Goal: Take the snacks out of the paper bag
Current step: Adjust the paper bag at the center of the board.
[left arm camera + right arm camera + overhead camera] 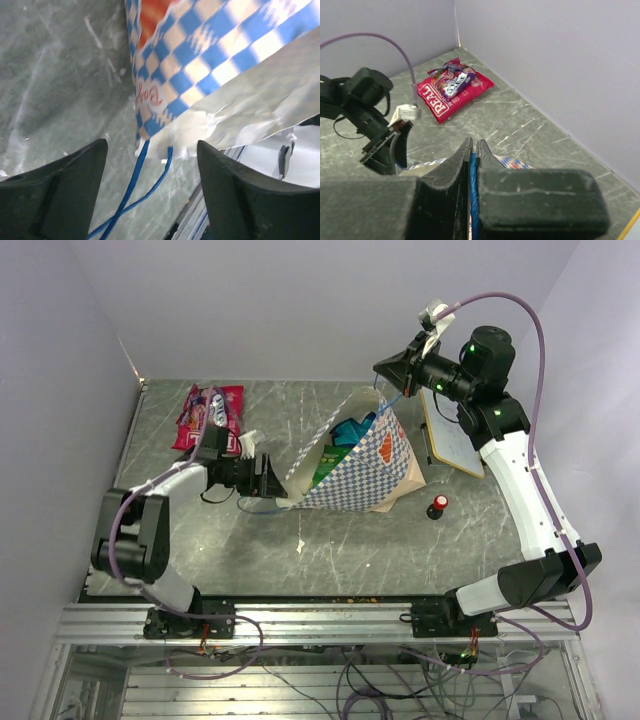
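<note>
The right jaws are pinched shut on the paper bag's (372, 468) blue cord handle (473, 200). The left jaws gape wide at its rim. Well apart from the left jaws, a red packet (436, 101) and a pink-purple candy bag (454, 80) lie out on the surface (330, 550). Blue-green packets (350, 436) sit inside, yet to come out.

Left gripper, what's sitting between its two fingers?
The edge of the paper bag and its blue cord handle, seen in the left wrist view.
</note>
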Robot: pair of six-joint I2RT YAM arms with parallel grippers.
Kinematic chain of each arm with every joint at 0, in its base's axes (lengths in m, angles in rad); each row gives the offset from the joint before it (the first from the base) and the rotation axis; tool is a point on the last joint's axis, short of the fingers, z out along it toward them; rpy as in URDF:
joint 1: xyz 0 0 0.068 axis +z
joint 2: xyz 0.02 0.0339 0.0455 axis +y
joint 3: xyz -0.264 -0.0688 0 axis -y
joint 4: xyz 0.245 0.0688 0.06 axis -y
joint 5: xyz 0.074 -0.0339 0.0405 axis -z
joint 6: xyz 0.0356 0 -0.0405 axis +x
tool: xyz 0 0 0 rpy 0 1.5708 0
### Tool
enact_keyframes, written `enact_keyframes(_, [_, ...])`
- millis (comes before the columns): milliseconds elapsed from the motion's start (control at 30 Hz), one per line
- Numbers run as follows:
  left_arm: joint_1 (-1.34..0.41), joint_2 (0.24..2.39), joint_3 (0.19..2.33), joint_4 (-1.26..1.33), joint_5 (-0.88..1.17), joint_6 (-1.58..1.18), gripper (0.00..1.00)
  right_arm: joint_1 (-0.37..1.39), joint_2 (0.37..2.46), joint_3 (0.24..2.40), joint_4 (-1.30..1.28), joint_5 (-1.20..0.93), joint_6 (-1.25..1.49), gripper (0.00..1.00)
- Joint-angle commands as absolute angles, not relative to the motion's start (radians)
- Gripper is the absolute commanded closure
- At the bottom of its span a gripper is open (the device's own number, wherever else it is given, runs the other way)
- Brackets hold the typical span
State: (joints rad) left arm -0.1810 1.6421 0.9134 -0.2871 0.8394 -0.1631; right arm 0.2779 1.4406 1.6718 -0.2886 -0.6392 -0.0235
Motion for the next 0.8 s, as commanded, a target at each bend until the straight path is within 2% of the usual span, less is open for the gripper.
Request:
enact_keyframes(0, [-0.189, 1.548, 0.850, -0.142, 0.861, -0.302, 0.27, 0.279, 1.418, 1.730, -0.165, -0.647, -0.026, 1.00])
enact_keyframes(100, [-0.192, 1.521, 0.829, -0.133, 0.834, -0.372, 0.56, 0.279, 1.425, 1.731, -0.173, -0.628, -0.042, 1.00])
enact_keyframes(167, [-0.203, 1.509, 0.831, -0.155, 0.830, -0.400, 0.80, 0.280, 1.434, 1.743, -0.200, -0.573, -0.089, 1.00])
enact_keyframes(233, [-0.234, 1.496, 0.847, -0.183, 0.826, -0.420, 0.92, 0.279, 1.448, 1.760, -0.211, -0.487, -0.129, 1.00])
enact_keyframes(367, [-0.342, 1.452, 0.900, -0.277, 0.802, -0.427, 0.93, 0.258, 1.529, 1.877, -0.235, -0.454, -0.175, 1.00])
enact_keyframes(400, [-0.368, 1.435, 0.907, -0.298, 0.784, -0.421, 0.91, 0.255, 1.543, 1.900, -0.233, -0.451, -0.178, 1.00])
enact_keyframes(500, [-0.408, 1.397, 0.891, -0.341, 0.706, -0.384, 0.60, 0.235, 1.561, 1.934, -0.205, -0.490, -0.158, 1.00])
enact_keyframes(533, [-0.409, 1.393, 0.878, -0.348, 0.690, -0.375, 0.54, 0.231, 1.559, 1.930, -0.189, -0.510, -0.145, 1.00])
enact_keyframes(700, [-0.427, 1.405, 0.814, -0.301, 0.730, -0.400, 0.43, 0.229, 1.537, 1.876, -0.128, -0.561, -0.099, 1.00])
enact_keyframes(767, [-0.431, 1.394, 0.787, -0.275, 0.729, -0.418, 0.42, 0.229, 1.526, 1.852, -0.107, -0.554, -0.094, 1.00])
